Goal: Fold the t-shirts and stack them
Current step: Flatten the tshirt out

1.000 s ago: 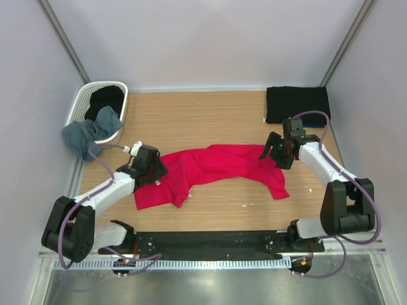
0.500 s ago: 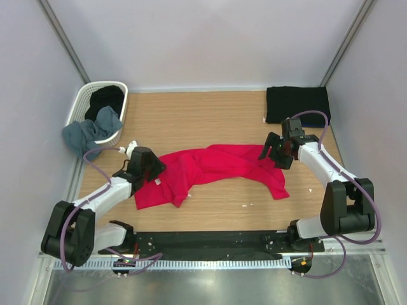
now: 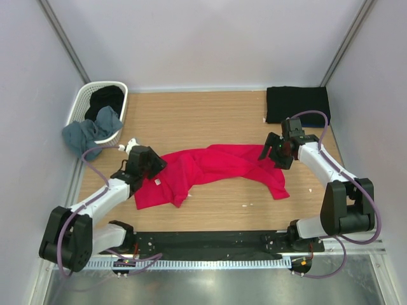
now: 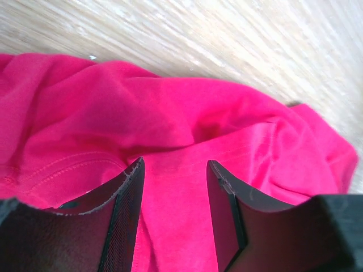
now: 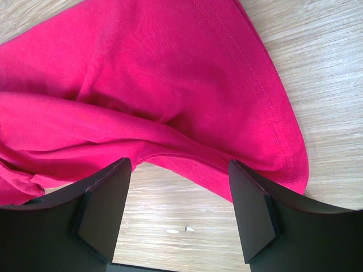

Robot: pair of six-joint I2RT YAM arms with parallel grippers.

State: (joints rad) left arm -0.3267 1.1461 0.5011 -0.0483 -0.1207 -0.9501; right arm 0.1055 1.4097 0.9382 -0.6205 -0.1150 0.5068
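Wooden table (image 3: 210, 114), seen from above. Crimson t-shirt (image 3: 216, 168) lies rumpled and unfolded across the middle, a long band running from 9 to 3 o'clock, its wider part sagging toward 7. Black t-shirt (image 3: 297, 103), folded flat, in the far corner at 1 o'clock, well apart from the red one. White lattice basket (image 3: 79, 105) at 10 o'clock holds another black shirt (image 3: 105, 97); a grey-blue shirt (image 3: 89, 133) hangs over its near rim onto the table. Left gripper (image 4: 174, 170) sits over the red cloth's 9 o'clock end, jaws moderately apart, nothing pinched (cloth fills the gap behind). Right gripper (image 5: 178, 170) at the 3 o'clock end, jaws wide, fabric fold and bare wood between.
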